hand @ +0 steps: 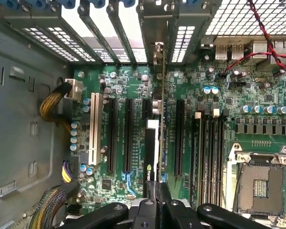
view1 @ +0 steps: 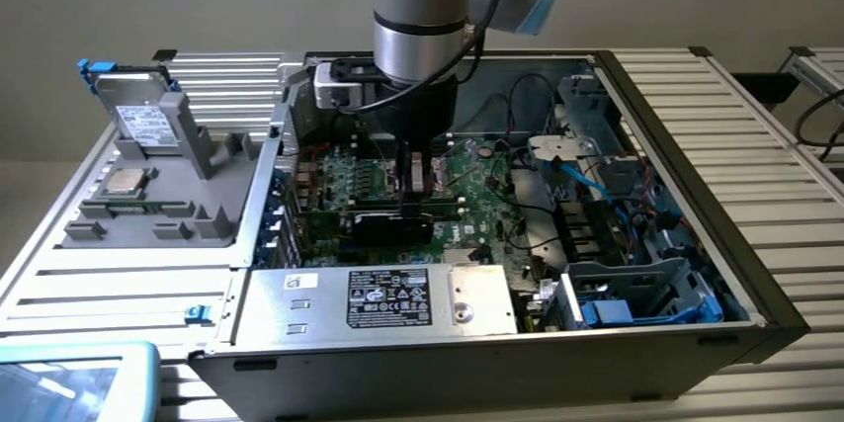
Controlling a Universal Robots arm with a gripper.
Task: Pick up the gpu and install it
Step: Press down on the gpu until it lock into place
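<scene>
The gpu [hand: 151,152] stands on edge over the green motherboard [hand: 219,95], between two long black card slots [hand: 128,133]. Its black cooler face carries a green logo. Its silver bracket [hand: 157,57] lines up with the rear slot openings of the case. My gripper [hand: 157,191] is shut on the card's upper edge. In the exterior view the gripper [view1: 415,180] reaches down into the open computer case [view1: 686,195], with the gpu [view1: 385,229] below it on the motherboard [view1: 481,195]. I cannot tell whether the card's lower edge is seated in a slot.
Memory slots [hand: 209,143] and an open processor socket [hand: 260,183] lie close beside the card. Braided cables [hand: 52,105] run along the case wall. A silver power supply [view1: 395,298] fills the case front. A grey fixture [view1: 158,185] beside the case holds a drive [view1: 142,126] and a chip [view1: 126,182].
</scene>
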